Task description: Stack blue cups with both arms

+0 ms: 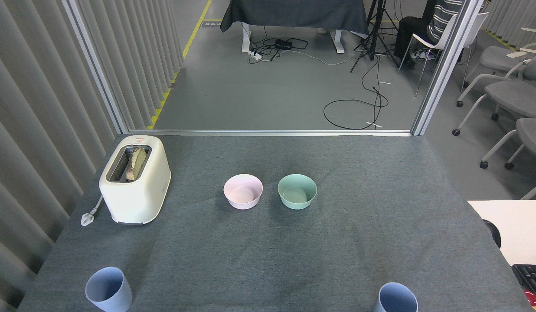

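Neither gripper appeared in the head view, so the state of the jaws could not be told. The two blue cups stood upright on the grey cloth-covered table, well apart from each other along its near edge — the left blue cup near the near-left corner, the right blue cup toward the near-right, its base cut off by the picture's lower edge. Both were open-mouthed and untouched, not yet stacked. Farther back, near the table's middle, a pink bowl sat just beside a mint-green bowl, apart but close. At the far left stood a cream toaster with a slice of bread in its slot, its plug lying on the cloth beside it — and a keyboard showed at the right edge
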Motion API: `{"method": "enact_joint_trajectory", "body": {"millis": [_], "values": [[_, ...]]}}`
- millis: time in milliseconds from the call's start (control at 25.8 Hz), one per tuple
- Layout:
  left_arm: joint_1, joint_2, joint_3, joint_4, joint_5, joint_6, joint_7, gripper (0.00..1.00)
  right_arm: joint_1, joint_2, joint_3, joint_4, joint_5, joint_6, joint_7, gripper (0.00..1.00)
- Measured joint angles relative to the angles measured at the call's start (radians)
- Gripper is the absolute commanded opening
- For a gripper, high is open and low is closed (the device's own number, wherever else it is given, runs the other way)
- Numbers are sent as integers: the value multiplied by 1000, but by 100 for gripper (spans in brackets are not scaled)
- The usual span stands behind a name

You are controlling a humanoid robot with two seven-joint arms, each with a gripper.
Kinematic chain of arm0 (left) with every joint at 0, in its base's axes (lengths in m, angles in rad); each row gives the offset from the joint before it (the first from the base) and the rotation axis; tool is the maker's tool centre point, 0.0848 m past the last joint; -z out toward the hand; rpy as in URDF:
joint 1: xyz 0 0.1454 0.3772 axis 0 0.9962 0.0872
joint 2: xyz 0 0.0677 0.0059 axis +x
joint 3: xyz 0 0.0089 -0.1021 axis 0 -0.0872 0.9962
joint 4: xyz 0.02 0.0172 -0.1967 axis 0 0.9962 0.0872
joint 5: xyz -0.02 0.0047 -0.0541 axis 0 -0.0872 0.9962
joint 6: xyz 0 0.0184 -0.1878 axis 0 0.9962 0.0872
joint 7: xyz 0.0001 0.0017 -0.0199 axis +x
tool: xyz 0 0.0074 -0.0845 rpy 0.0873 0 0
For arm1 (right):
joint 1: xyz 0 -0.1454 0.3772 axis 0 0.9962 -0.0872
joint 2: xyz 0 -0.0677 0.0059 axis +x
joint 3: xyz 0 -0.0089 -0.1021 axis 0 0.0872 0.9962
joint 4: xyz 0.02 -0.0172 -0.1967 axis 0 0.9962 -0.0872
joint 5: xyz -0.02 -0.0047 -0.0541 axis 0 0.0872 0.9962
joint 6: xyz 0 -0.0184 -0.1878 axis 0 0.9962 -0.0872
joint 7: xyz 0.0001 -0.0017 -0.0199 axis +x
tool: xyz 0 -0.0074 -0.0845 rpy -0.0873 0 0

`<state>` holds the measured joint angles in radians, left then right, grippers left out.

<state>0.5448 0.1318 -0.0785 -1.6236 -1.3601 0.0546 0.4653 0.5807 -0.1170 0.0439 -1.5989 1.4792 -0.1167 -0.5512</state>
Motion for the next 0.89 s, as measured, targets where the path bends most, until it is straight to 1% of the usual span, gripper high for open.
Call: {"method": "enact_joint_trajectory", "body": {"millis": [233,349,504,582,776,892], "values": [[-7,-2,2,3,0,4,2,100,5,0,0,0,1,1,3,100],[-15,-6,7,14,5,37,5,100,5,0,0,2,1,1,3,100],[-60,-13,11,63,7,133,6,100,5,0,-1,6,1,1,4,100],[-84,-14,12,85,8,164,6,100,5,0,-1,8,1,1,4,100],[-147,-16,19,139,14,198,1,100,5,0,-1,10,2,1,4,100],[-186,-14,21,173,48,205,-2,100,7,0,-1,12,2,1,4,100]]}}
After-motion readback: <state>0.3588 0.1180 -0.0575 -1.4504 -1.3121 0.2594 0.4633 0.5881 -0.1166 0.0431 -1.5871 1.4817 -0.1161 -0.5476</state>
